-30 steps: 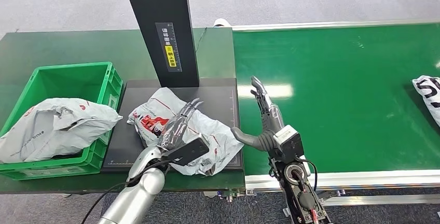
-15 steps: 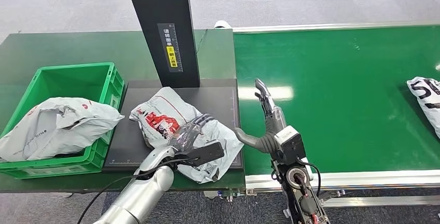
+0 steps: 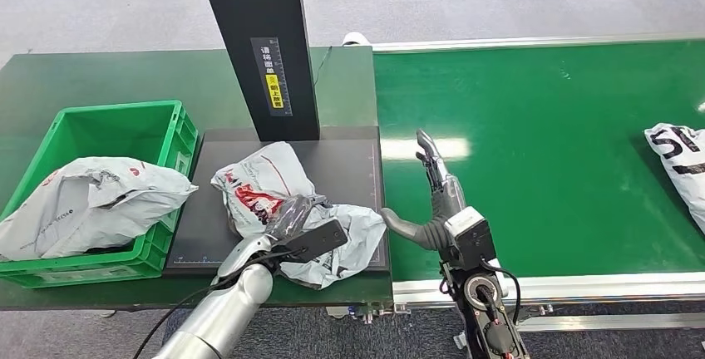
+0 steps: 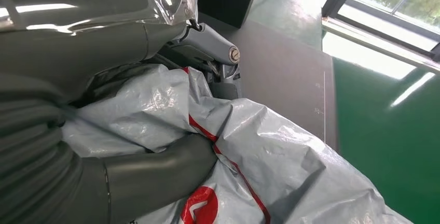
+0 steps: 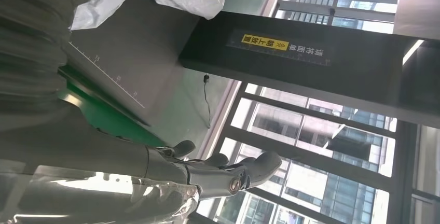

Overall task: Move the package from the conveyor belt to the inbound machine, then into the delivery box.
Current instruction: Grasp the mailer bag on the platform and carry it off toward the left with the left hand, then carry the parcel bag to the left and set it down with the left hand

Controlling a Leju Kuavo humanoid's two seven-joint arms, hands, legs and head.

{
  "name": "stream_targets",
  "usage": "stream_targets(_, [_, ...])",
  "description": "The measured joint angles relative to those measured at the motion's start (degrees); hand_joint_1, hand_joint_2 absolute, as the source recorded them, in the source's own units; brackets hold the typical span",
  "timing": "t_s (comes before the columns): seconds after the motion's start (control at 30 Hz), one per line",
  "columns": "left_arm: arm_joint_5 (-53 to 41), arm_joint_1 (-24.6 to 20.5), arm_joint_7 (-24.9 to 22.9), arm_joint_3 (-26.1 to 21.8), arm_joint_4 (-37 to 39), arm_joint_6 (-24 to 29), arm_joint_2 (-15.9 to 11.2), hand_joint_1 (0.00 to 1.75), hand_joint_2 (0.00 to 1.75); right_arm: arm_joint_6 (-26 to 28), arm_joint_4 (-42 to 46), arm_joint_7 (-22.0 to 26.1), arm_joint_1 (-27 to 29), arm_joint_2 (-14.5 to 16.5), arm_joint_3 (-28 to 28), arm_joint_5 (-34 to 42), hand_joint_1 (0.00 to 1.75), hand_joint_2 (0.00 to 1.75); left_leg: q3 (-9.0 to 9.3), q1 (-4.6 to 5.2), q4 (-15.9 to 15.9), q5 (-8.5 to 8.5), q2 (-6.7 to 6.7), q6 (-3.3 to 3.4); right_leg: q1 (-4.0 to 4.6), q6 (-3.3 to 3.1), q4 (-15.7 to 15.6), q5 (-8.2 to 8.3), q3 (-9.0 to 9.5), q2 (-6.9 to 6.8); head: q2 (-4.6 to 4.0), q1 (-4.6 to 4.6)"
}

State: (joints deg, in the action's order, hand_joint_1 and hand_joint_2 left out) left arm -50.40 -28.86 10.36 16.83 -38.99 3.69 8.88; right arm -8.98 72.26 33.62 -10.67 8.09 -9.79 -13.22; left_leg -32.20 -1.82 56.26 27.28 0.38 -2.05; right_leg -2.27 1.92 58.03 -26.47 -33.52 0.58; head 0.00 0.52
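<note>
Belt (image 3: pixel 540 151), bright green, fills the right half of the head view, its far end cut off by the frame edge. Beside it on the left stands a darker green table (image 3: pixel 100 76), and grey floor (image 3: pixel 465 2) runs across the top. On the table a black scanner (image 3: pixel 345 164) has a flat platform at centre and a tall post rising out of the top of the frame. A green box (image 3: pixel 179 130) at the left edge holds a grey bag (image 3: pixel 91 197), partly cut off. At the right edge another bag (image 3: pixel 677 159) lies on the belt, only part in frame.

The package (image 3: pixel 266 180), crumpled grey plastic with red print, lies on the platform at lower centre. The left robot hand (image 3: pixel 291 218) grips it, fingers sunk in the wrinkles and mostly hidden; the left wrist view shows the thumb (image 4: pixel 155 169) pressed into the plastic. The right robot hand (image 3: pixel 432 180) is open above the belt's near left corner, fingers straight. Its wrist view shows windows and buildings behind the post.
</note>
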Motion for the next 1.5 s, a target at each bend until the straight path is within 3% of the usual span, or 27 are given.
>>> stream_targets(0.3, [12.81, 4.00, 9.25, -3.16, -9.01, 4.27, -0.18, 1.75, 1.75, 0.38, 0.15, -0.03, 0.47, -0.01, 0.33, 0.29, 0.00, 1.75, -0.18, 0.00, 0.00, 0.00, 0.01, 0.00, 0.00, 0.00, 0.00, 0.00, -0.21, 0.00, 0.00, 0.00])
stream_targets(0.37, [12.89, 5.13, 12.18, -3.44, -12.46, 8.82, -0.36, 1.75, 1.75, 0.52, 0.15, -0.02, 0.55, -0.01, 0.39, 0.51, 0.00, 1.75, -0.21, 0.00, 0.00, 0.00, 0.05, 0.00, 0.00, 0.00, 0.00, 0.00, -0.24, 0.01, 0.00, -0.01])
stream_targets(0.47, [10.70, 7.15, 18.14, -3.29, -19.51, 20.06, -0.71, 1.75, 1.75, 0.66, 0.13, 0.02, 0.61, -0.01, 0.46, 0.99, 0.00, 1.75, -0.28, 0.00, 0.00, 0.00, 0.04, 0.00, 0.00, 0.00, 0.01, 0.00, -0.30, 0.01, 0.00, -0.01])
stream_targets(0.67, [5.63, 9.63, 22.35, -1.49, -34.11, 33.66, -2.25, 1.75, 1.75, 0.80, -0.53, 0.30, -0.19, 0.01, 0.45, 1.78, 0.00, 1.75, -0.37, 0.00, 0.00, 0.00, 0.01, 0.00, 0.00, 0.00, 0.00, 0.00, -0.36, 0.00, 0.00, 0.00])
stream_targets(0.83, [4.61, 9.94, 23.39, -0.78, -40.41, 35.89, -3.23, 1.75, 1.75, 0.89, -1.33, 0.44, -0.70, 0.10, 0.41, 2.09, 0.00, 1.75, -0.36, 0.00, 0.00, 0.00, 0.01, 0.00, 0.00, 0.00, 0.00, 0.00, -0.35, 0.00, 0.00, -0.01])
stream_targets(1.13, [1.42, 9.76, 23.19, -0.89, -43.18, 35.99, -4.13, 1.75, 1.75, 1.03, -1.92, 0.69, -0.82, 0.21, 0.40, 2.12, 0.00, 1.75, -0.37, 0.00, 0.00, 0.00, 0.00, 0.00, 0.00, 0.00, 0.00, 0.00, -0.38, 0.00, 0.00, 0.00])
stream_targets(1.2, [-2.15, 7.84, 21.15, -1.16, -42.66, 35.97, -4.77, 1.75, 1.75, 1.05, -2.06, 0.96, -0.84, 0.21, 0.38, 2.12, 0.00, 1.75, -0.37, 0.00, 0.00, -0.01, 0.00, 0.00, 0.00, 0.00, 0.00, 0.00, -0.40, -0.01, 0.00, 0.00])
stream_targets(1.3, [-6.69, 0.86, 16.01, -1.60, -38.36, 34.81, -6.66, 1.75, 1.75, 1.14, -2.43, 1.26, -1.04, 0.20, 0.35, 2.09, 0.00, 1.75, -0.35, -0.01, 0.00, -0.08, -0.01, -0.01, 0.01, -0.04, 0.01, 0.04, -0.38, -0.02, 0.00, -0.01])
stream_targets(1.5, [-7.56, -15.47, 10.70, -4.48, -21.02, 29.60, -8.80, 1.75, 1.75, 1.61, -2.95, 1.33, -0.88, 0.07, 0.39, 1.95, 0.00, 1.75, -0.33, -0.01, 0.01, -0.20, 0.03, -0.01, 0.02, -0.11, 0.03, 0.18, -0.39, 0.01, 0.00, 0.01])
